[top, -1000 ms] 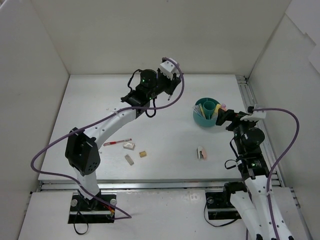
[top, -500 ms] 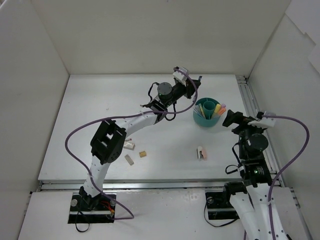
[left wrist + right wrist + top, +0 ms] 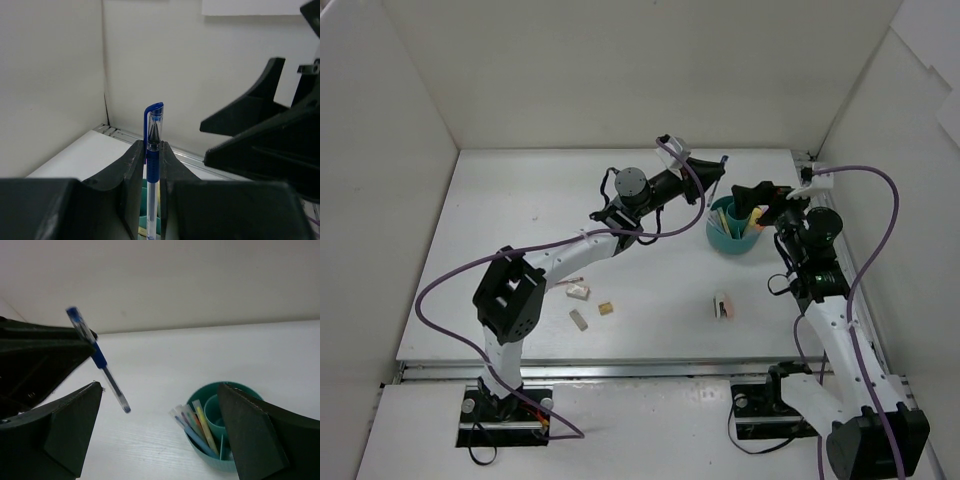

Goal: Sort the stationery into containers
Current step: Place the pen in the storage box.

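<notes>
My left gripper (image 3: 710, 180) is shut on a blue pen (image 3: 719, 172) and holds it in the air just left of and above the teal cup (image 3: 732, 240). In the left wrist view the pen (image 3: 154, 117) stands upright between my fingers (image 3: 131, 170), with the cup's rim (image 3: 142, 197) below. My right gripper (image 3: 748, 203) is open and empty, over the cup. The right wrist view shows the pen (image 3: 98, 359) tilted, its tip left of the cup (image 3: 235, 462), which holds several markers (image 3: 196, 426). Small erasers (image 3: 578, 291) lie on the table.
A pink and white eraser (image 3: 722, 305) lies in front of the cup. Three more small tan and white erasers (image 3: 605, 308) (image 3: 579, 319) lie near the left arm's elbow. White walls close in the table on the back, left and right.
My left gripper has carried the blue pen right and closer to the cup. My right gripper has swung in from the cup's right side to above it.
</notes>
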`<state>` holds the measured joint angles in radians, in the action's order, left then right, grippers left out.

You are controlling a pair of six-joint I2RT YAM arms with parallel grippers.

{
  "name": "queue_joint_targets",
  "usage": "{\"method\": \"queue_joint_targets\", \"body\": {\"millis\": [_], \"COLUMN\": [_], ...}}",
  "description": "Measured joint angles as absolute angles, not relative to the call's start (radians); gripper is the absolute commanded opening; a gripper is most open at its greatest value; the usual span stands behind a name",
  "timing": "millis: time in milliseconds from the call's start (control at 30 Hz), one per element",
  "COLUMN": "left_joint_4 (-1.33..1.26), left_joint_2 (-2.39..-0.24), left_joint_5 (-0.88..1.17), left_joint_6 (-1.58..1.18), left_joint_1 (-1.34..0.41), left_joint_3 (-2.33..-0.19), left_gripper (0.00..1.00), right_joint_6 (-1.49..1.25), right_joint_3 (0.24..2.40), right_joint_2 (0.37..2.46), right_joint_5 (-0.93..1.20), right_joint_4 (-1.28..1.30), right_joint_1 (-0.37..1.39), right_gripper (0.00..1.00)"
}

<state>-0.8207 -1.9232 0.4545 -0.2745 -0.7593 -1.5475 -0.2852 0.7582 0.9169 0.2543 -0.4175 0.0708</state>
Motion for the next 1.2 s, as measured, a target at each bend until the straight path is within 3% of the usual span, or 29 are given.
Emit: {"method": "queue_joint_targets", "body": {"millis": [433,567,600,800,1100,1167,1200], "left_joint_4": [-0.763,-0.759,-0.758,-0.757,-0.749,-0.746,-0.745], "left_joint_2": [-1.920,-1.913,-1.907,-1.882,-1.872,-1.872,-1.872], "left_joint_5": [0.472,0.473,0.473,0.474,0.462,0.455,0.452], "left_joint_6": [-0.242,-0.238,-0.238,-0.238,-0.237,-0.237,-0.237], "left_joint_1": [-0.785,-0.793,-0.793,-0.793,-0.793,-0.794,-0.795], "left_joint_3": [-1.509,-1.501,-1.494,-1.487,-1.484,-1.484,-1.484], "left_gripper": [0.00,0.00,0.00,0.00,0.00,0.00,0.00], "right_joint_6": [-0.296,-0.299,-0.299,-0.314,-0.311,-0.307,-0.308], "right_joint_3": [0.891,0.898,0.898,0.898,0.898,0.898,0.898], "right_joint_2": [0.998,1.052,1.064,1.118,1.118,1.119,1.119], "right_joint_5": [0.434,0.435,0.434,0.430,0.416,0.415,0.415], "right_joint_4": [-0.561,-0.570,-0.570,-0.563,-0.552,-0.547,-0.545], "right_joint_1": [0.081,0.090,0.093,0.107,0.155,0.159,0.160], "right_gripper": [0.97,0.89,0.82,0.62,0.23,0.11,0.01]}}
